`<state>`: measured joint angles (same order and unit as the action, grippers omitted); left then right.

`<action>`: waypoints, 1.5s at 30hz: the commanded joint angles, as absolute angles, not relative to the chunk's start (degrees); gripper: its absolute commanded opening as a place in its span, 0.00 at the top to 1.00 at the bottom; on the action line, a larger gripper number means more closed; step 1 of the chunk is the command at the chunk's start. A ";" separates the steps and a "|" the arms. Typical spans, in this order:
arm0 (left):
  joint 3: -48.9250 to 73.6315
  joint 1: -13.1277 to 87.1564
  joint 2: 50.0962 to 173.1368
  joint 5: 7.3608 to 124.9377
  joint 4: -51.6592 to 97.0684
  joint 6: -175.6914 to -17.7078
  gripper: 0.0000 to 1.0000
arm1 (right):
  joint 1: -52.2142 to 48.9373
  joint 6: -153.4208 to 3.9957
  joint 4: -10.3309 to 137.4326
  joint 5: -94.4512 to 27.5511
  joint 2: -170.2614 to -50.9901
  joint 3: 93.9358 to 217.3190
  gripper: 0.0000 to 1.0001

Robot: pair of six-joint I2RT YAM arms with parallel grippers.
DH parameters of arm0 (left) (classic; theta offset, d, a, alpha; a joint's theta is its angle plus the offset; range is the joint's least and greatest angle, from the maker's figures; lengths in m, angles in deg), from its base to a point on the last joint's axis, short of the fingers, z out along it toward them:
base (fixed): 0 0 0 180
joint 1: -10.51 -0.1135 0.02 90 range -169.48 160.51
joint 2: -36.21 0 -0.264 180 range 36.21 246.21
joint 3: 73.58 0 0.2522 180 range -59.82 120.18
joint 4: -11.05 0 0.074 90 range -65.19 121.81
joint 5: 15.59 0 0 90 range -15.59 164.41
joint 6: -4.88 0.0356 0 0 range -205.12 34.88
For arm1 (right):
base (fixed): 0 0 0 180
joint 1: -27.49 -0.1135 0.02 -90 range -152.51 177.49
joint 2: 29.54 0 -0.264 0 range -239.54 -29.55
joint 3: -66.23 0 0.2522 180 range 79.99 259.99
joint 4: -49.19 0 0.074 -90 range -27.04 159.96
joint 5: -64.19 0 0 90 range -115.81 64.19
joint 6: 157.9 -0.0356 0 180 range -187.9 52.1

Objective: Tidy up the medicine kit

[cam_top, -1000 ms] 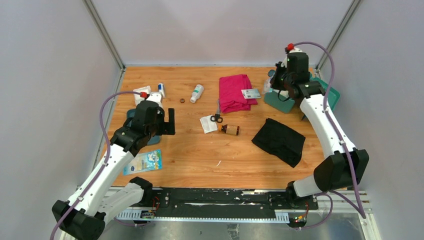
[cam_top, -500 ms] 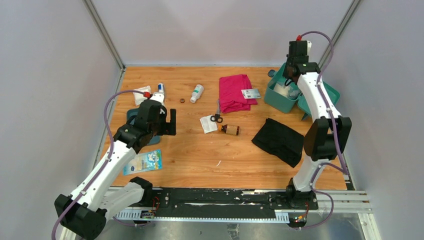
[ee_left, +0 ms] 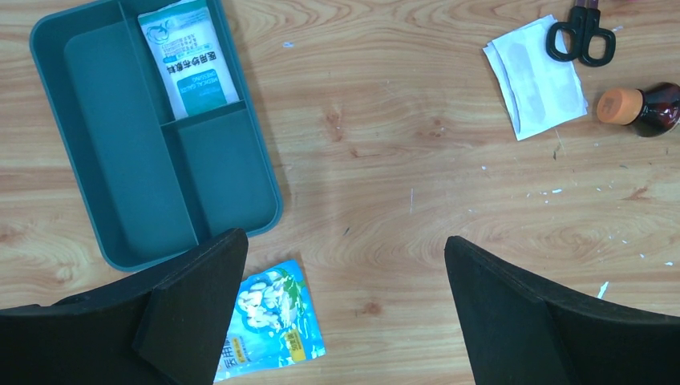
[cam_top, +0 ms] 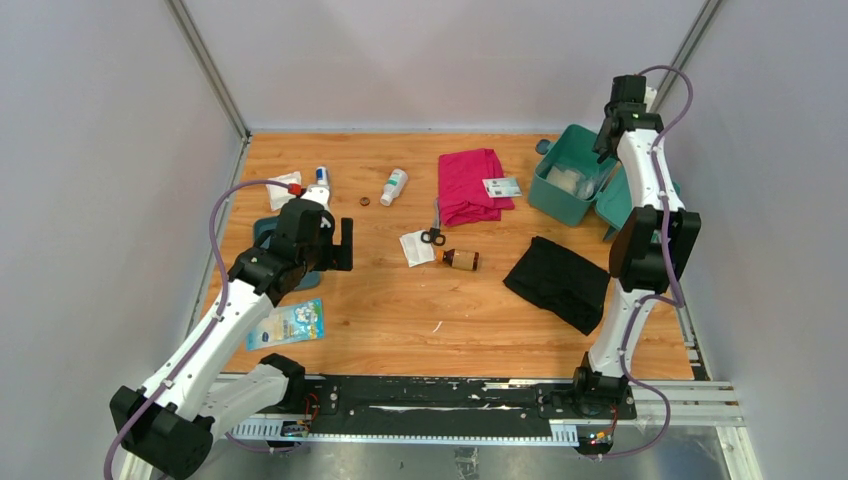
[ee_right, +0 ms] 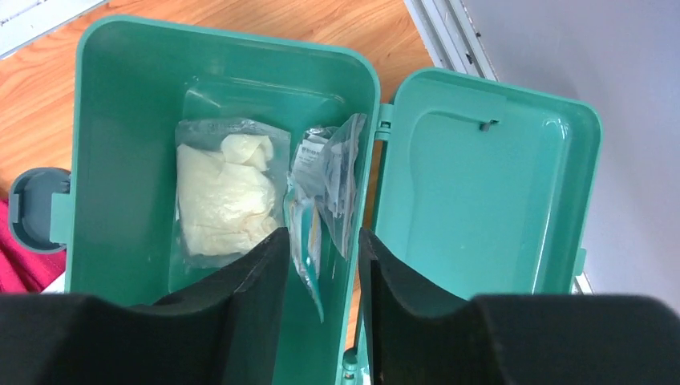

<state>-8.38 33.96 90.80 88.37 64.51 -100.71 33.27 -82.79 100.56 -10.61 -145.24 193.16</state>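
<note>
The medicine kit (cam_top: 553, 200) sits at the worktop's (cam_top: 400, 305) far right, its lid (ee_right: 481, 176) open rightward, packets (ee_right: 224, 192) inside. A folded cloth (cam_top: 470, 185) lies left of it and a spread cloth (cam_top: 558, 282) before it. Far left, a tray (ee_left: 120, 160) holds one pouch (ee_left: 188, 60).

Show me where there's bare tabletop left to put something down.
The widest bare wood is the near strip between the blue packet and the black cloth, nearer the arms than the brown bottle. A smaller patch lies between the white bottle and the pink cloth. It's crowded around the scissors and white pad.
</note>
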 commanded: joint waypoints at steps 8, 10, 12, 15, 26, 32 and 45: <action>-8.14 34.33 91.24 88.12 65.14 -100.06 0.00 | 25.54 -78.46 101.58 -19.51 -143.11 195.65 0.54; -8.14 34.33 91.42 88.04 65.07 -100.06 0.00 | 22.91 -77.85 100.61 -22.03 -142.51 194.14 0.53; -8.14 34.33 91.61 87.95 65.11 -100.06 0.00 | 20.98 -76.85 99.77 -23.90 -142.15 192.89 0.50; -8.14 34.33 91.69 87.86 65.06 -100.06 0.00 | 17.31 -75.04 99.19 -24.88 -142.21 191.90 0.47; -8.14 34.33 92.10 87.50 65.06 -100.04 0.00 | 8.12 -71.56 99.95 -27.73 -147.21 192.85 0.40; -8.05 34.33 92.60 87.59 65.12 -100.06 0.00 | 4.75 -71.50 100.66 -30.31 -148.57 191.89 0.39; -8.14 34.33 92.56 88.09 65.06 -100.30 0.01 | -6.65 -81.98 97.76 -35.66 -145.77 181.21 0.42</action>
